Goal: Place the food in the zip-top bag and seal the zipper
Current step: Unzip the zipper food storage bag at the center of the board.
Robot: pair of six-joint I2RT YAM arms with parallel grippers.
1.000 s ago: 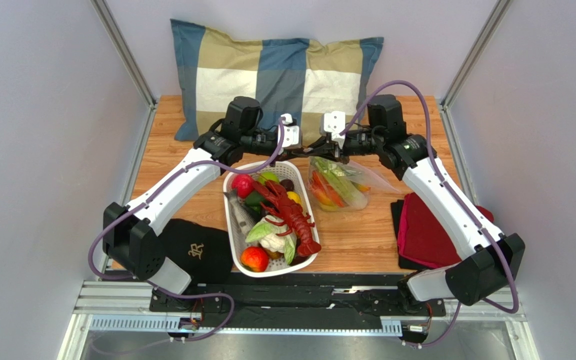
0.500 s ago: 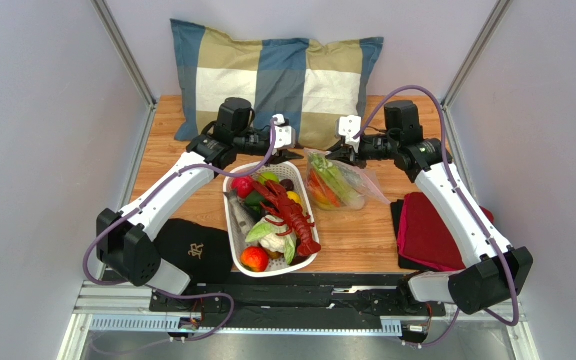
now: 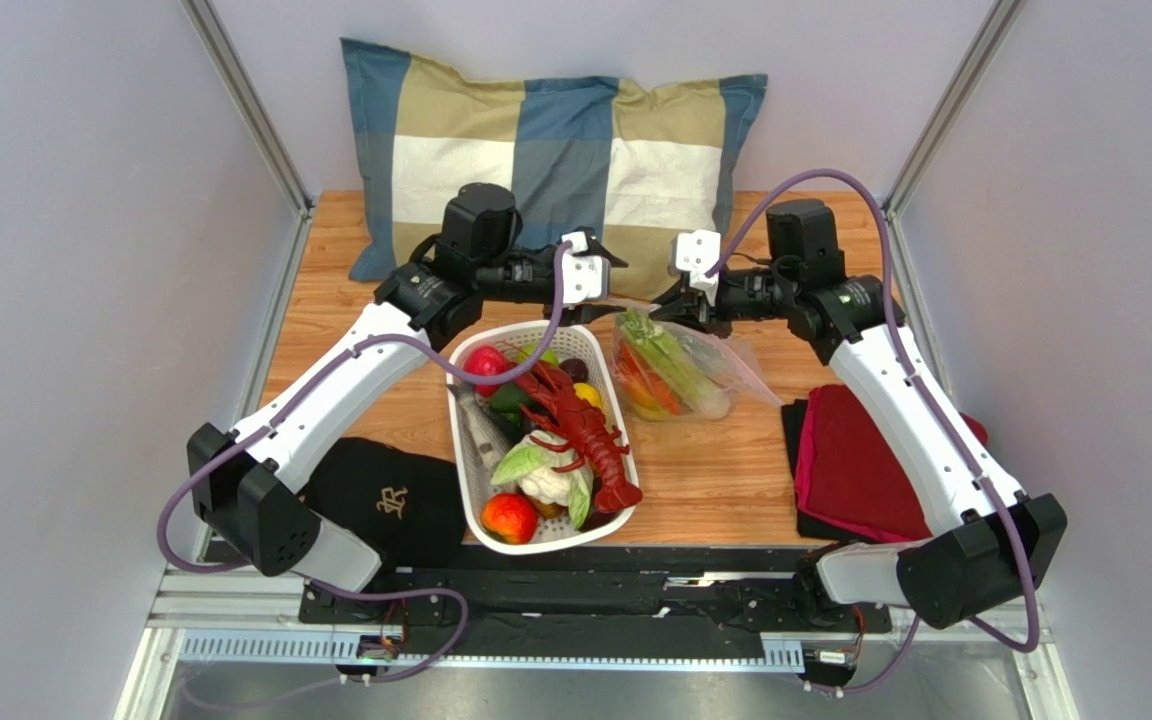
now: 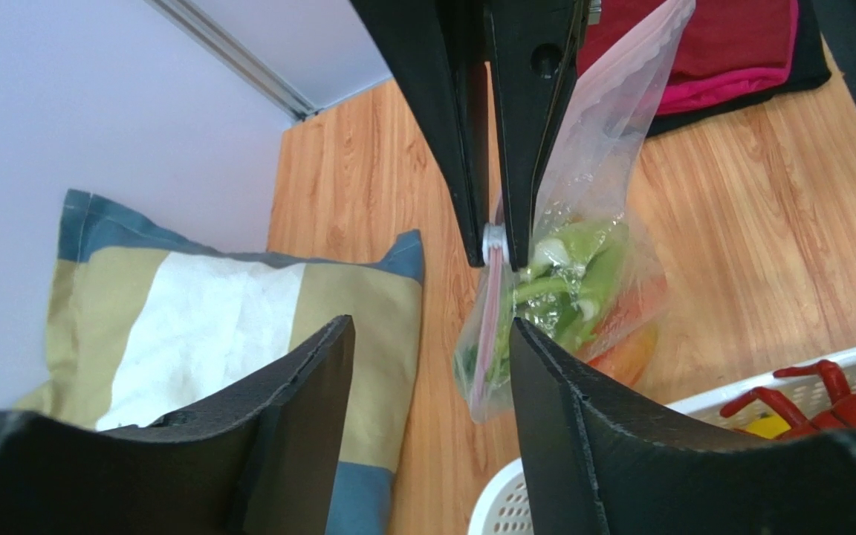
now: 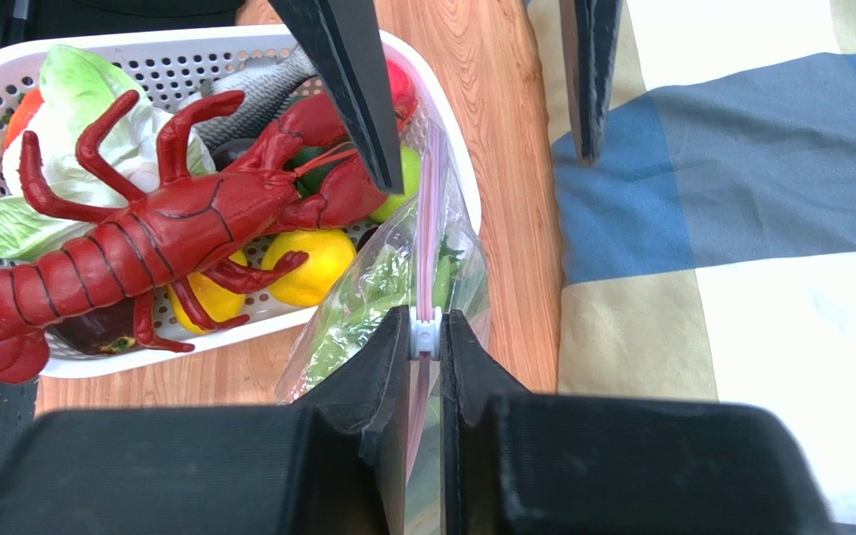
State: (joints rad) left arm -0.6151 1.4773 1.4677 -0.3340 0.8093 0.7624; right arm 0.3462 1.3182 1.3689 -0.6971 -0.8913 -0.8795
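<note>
The clear zip-top bag (image 3: 683, 368) hangs slack just right of the basket, with green stalk and orange-red food (image 4: 570, 268) inside. Its pinkish zipper (image 5: 427, 240) runs between the two grippers. My right gripper (image 5: 426, 334) is shut on the small white slider (image 4: 496, 241) of the zipper and holds that end of the bag up (image 3: 672, 306). My left gripper (image 4: 430, 330) is open at the bag's other end (image 3: 608, 285). The strip's end lies close to its right finger (image 4: 578, 435), in the gap between the fingers.
A white slotted basket (image 3: 461, 438) holds a red lobster (image 5: 153, 251), lemons, lettuce and other toy food. A checked pillow (image 3: 552, 150) lies at the back. A red cloth (image 3: 868, 458) is at the right and a black cap (image 3: 379, 495) at the left.
My left gripper has opened and let go of the bag's end. The right gripper drew to the right with the slider, then slowed.
</note>
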